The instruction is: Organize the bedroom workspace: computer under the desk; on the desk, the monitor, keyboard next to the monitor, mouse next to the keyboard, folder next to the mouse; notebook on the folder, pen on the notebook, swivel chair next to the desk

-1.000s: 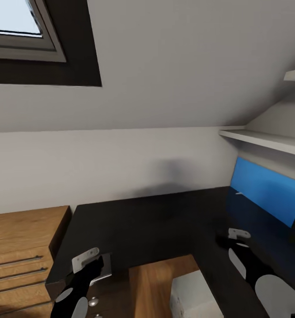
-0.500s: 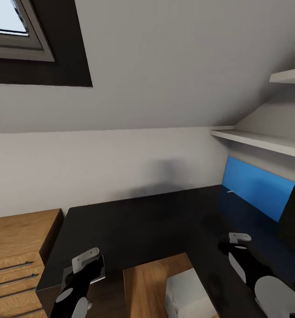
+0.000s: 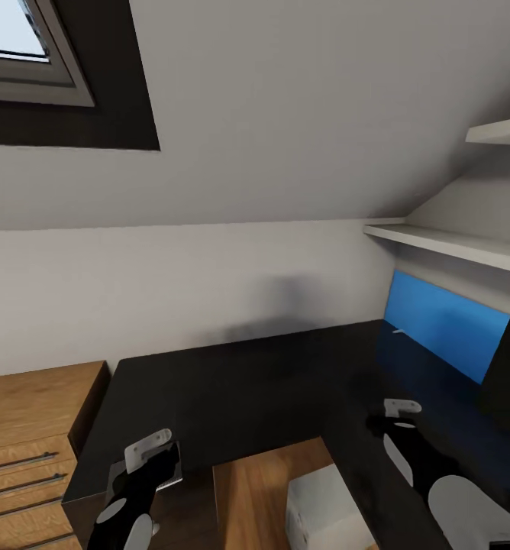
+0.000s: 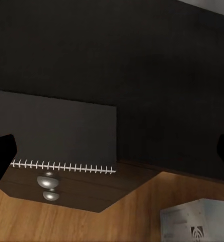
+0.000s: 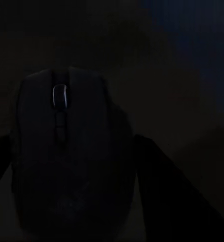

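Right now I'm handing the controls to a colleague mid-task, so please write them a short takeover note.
Left end effector: open, above the notebook, which lies on a corner of the black cabinet desk.
Right end effector: a finger on either side of the mouse, over the desk; the view is too dark to tell whether it grips.
Done: the monitor stands on the desk, and the computer is on the floor beside it.
Left: settle the mouse, move the notebook, then keyboard, folder, pen and chair.
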